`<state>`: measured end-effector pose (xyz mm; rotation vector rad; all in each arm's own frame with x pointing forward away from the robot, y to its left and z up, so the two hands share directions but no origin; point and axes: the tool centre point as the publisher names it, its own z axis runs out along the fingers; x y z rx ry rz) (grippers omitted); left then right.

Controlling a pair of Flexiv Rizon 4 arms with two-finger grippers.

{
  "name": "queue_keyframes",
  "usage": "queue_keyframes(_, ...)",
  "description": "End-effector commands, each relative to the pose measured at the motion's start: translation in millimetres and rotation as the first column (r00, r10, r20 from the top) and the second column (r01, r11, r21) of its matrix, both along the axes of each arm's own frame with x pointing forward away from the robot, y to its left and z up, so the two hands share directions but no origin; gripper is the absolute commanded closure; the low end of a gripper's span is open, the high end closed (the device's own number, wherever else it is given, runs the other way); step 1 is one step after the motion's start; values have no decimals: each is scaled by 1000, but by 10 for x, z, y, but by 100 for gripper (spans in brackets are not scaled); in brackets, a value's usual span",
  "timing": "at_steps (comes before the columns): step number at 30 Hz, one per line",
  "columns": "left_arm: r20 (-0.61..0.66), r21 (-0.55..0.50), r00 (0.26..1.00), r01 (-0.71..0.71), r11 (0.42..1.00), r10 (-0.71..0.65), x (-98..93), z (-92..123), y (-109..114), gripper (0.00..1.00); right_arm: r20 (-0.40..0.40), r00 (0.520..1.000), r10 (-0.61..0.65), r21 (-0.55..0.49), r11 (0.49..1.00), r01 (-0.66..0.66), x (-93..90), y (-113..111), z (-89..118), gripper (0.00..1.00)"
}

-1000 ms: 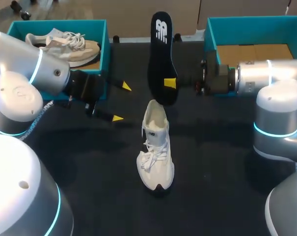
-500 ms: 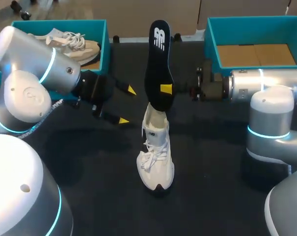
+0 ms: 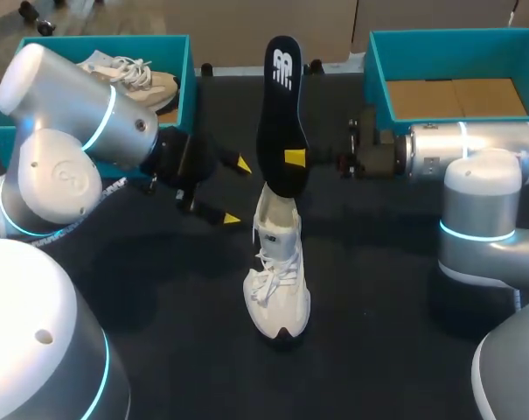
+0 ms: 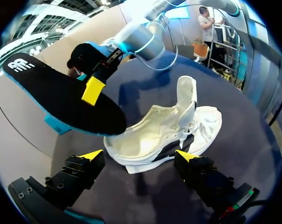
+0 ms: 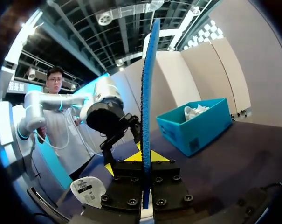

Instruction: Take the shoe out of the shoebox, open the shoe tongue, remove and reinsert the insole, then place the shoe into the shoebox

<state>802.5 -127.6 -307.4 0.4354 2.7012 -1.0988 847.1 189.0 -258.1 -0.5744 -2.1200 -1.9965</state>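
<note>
Right tool (image 5: 143, 156) clamps insole (image 5: 144, 93) — blue edge visible only wrist-side — left tool (image 4: 138, 155) apart.

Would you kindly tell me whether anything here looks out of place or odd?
Only the black insole stands out: it is outside the white shoe, held up by the right gripper, its lower end at the shoe's opening. Nothing looks spilled or damaged.
</note>
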Motion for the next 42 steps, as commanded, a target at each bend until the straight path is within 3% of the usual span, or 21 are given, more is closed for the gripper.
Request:
queue_keyframes(1,0,16,1000,-25,1000,25,-62,-2,13,0,4,1000,0,15,1000,0,18,9,-43,100)
queue_keyframes(19,-45,37,993,-109,993,110,-106,-268,-55,0,-36,999,23,39,999,-21,17,111,-143,100)
queue_keyframes(42,-52,39,992,-109,993,110,-107,-275,-53,0,-88,995,41,55,998,-36,-102,142,-361,100)
